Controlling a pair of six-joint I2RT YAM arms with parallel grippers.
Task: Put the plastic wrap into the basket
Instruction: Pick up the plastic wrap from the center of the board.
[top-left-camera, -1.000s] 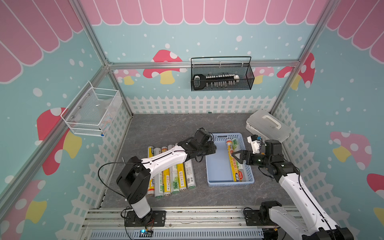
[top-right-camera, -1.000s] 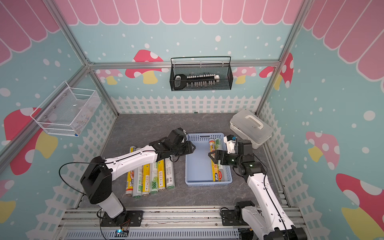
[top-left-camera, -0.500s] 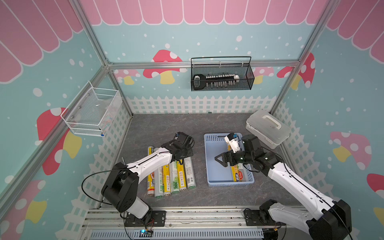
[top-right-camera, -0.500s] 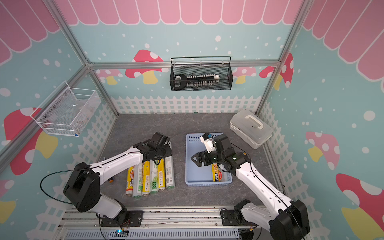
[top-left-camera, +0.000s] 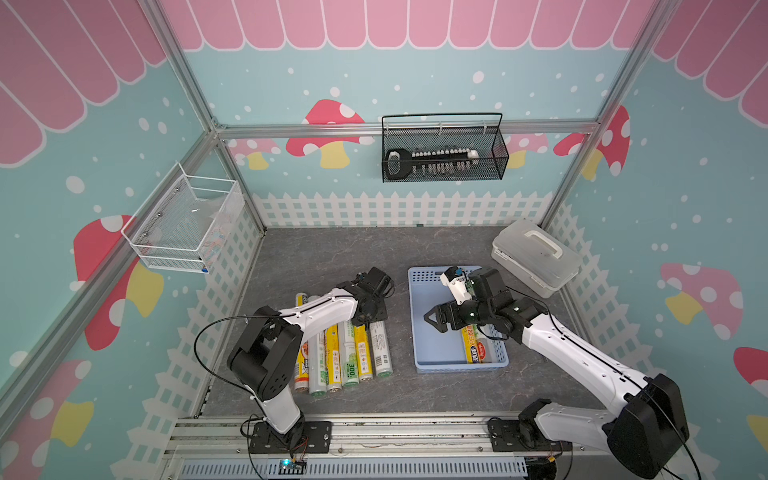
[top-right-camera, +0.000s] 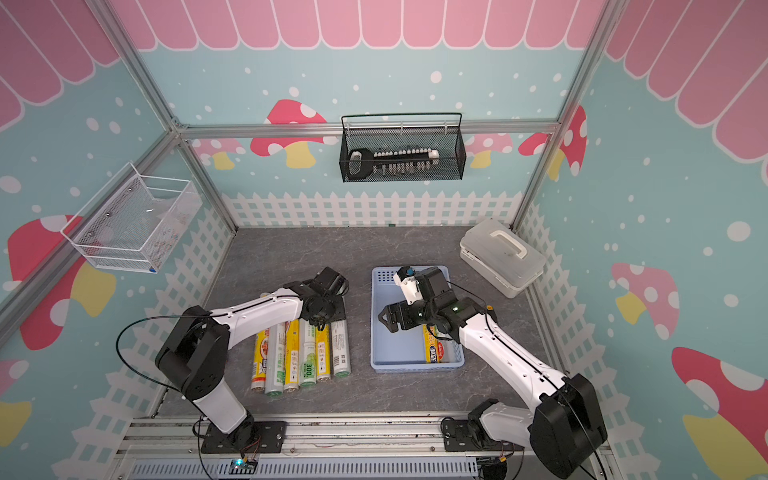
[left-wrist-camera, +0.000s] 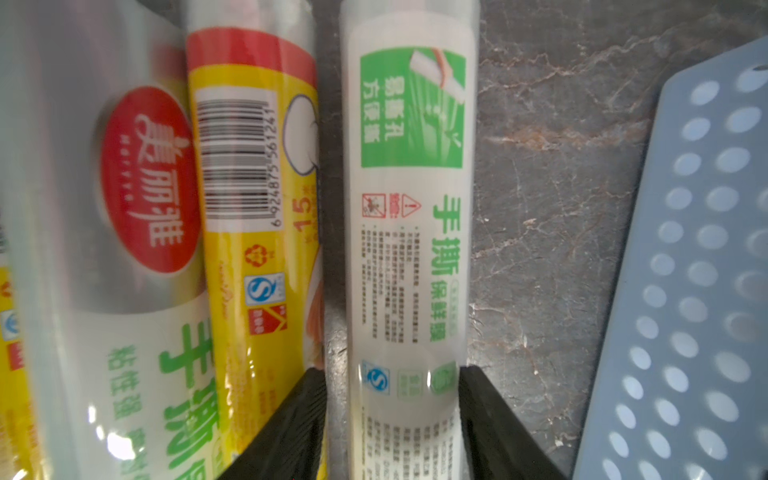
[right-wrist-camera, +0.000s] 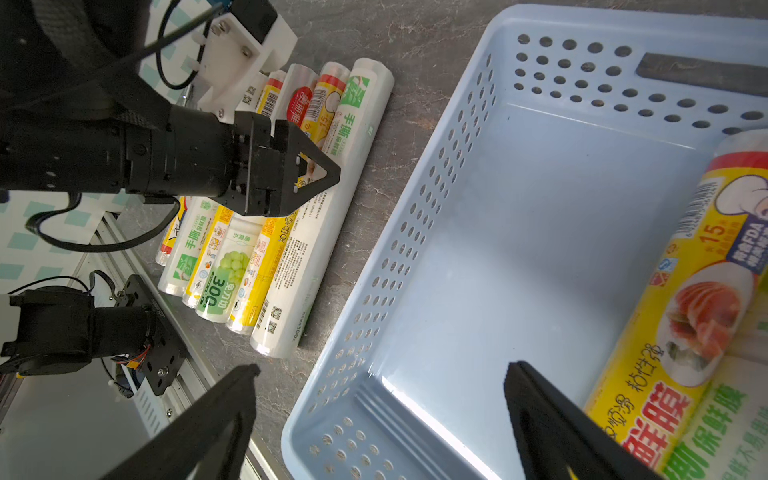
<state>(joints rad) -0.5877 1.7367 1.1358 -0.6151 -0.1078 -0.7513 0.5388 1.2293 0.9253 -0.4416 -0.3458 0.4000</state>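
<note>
Plastic wrap (top-left-camera: 351, 361) is mostly outside the basket as I read it. Six rolls lie side by side in a tight row on the worktop (top-left-camera: 332, 257), left of centre in both top views, all pointing the same way.

At the row's basket-side end is the white-green roll (left-wrist-camera: 409, 249). My left fingers (left-wrist-camera: 291, 428) stand one on each side of it, set narrow and close against its sleeve. The roll lies flat on the worktop, and I cannot tell from the left wrist view whether the fingers are pinching it or only bracketing it.

A strip of bare worktop separates that roll from the basket (top-left-camera: 430, 345), which sits just beside the row with its long side parallel to the rolls. Over the basket hang my right fingers (right-wrist-camera: 552, 424), spread wide with nothing between them.

Most of the basket floor is bare. Along the wall farthest from the row lies a yellow roll (right-wrist-camera: 698, 291), flat on the bottom. Tucked beyond it I make out what looks like a second roll (right-wrist-camera: 715, 428) with green lettering, only partly in view.

So I judge the job barely begun: one roll in for certain, perhaps two, and six to go, with the white-green roll the likely next. The grey lidded box (top-left-camera: 536, 257) at far right plays no part.
</note>
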